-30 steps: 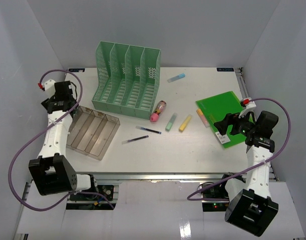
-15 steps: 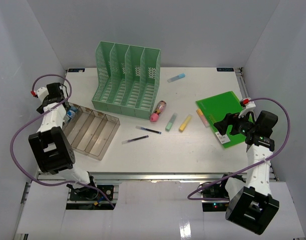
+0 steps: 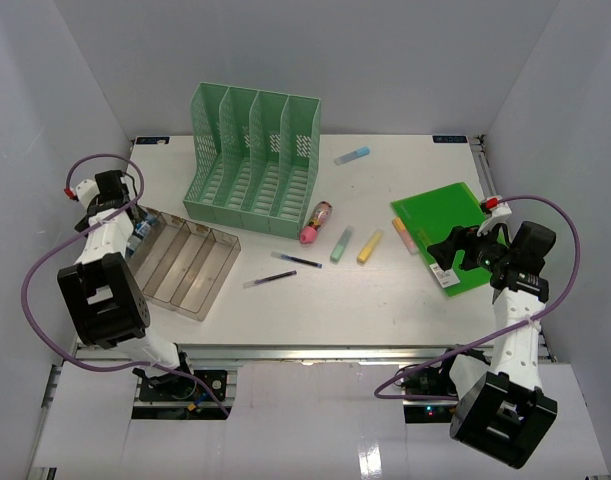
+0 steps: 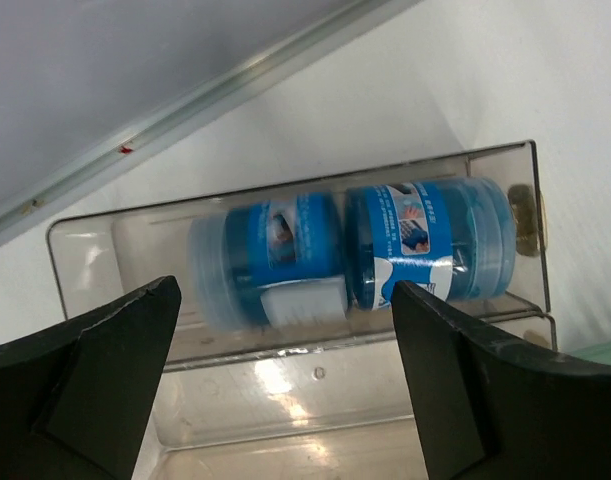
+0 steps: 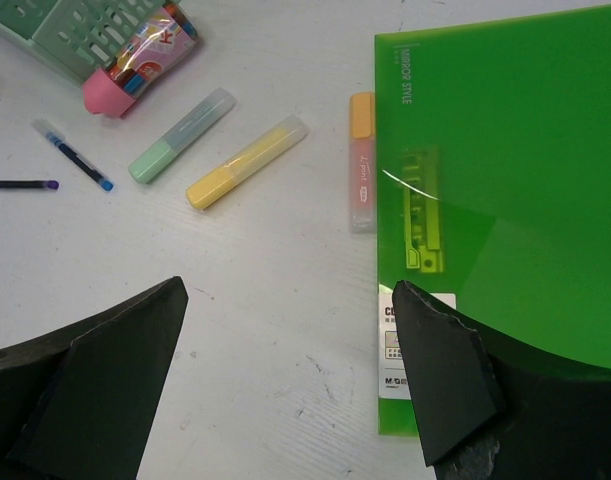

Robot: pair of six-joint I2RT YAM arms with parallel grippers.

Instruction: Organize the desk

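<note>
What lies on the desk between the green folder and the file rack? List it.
Five things, all flat on the desk: an orange highlighter at the green folder's left edge, then a yellow highlighter, a green highlighter, a blue highlighter, and a pink-capped tube beside the file rack.

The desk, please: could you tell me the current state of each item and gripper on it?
clear tray: flat on the desk.
blue containers: on their sides in the clear tray's end compartment.
left gripper: open, above the blue containers.
right gripper: open, holding nothing.
file rack: upright.
green folder: closed, lying flat.
pink-capped bottle: on its side.
</note>
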